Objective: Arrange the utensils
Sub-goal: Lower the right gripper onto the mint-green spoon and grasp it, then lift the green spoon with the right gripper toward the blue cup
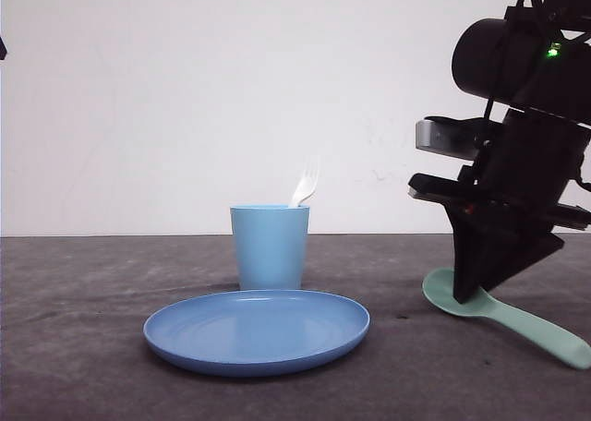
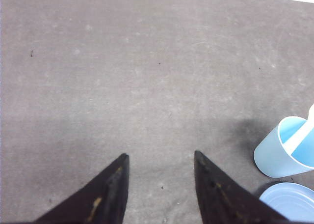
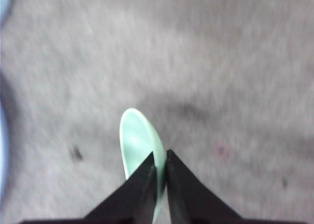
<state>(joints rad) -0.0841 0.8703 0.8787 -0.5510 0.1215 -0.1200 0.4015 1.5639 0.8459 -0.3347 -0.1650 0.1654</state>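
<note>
**Fork stowed, spoon in the pinch**

The white fork (image 1: 306,186) already stands in the light blue cup (image 1: 270,247), tines up, poking over the rim at about one o'clock. The cup sits just behind the blue plate (image 1: 257,331), at its twelve o'clock.

That leaves the mint-green spoon (image 1: 503,315). It lies well off at the plate's three o'clock, with the right gripper (image 3: 160,172) down on it, jaws drawn nearly together around the neck just behind the bowl. The wrist picture is blurred, so I can't swear the grip is firm.

The left gripper (image 2: 161,166) hangs over bare table (image 2: 122,76), jaws spread, holding nothing.

Half done, I'd judge: the spoon needs lifting and carrying to the cup.
</note>
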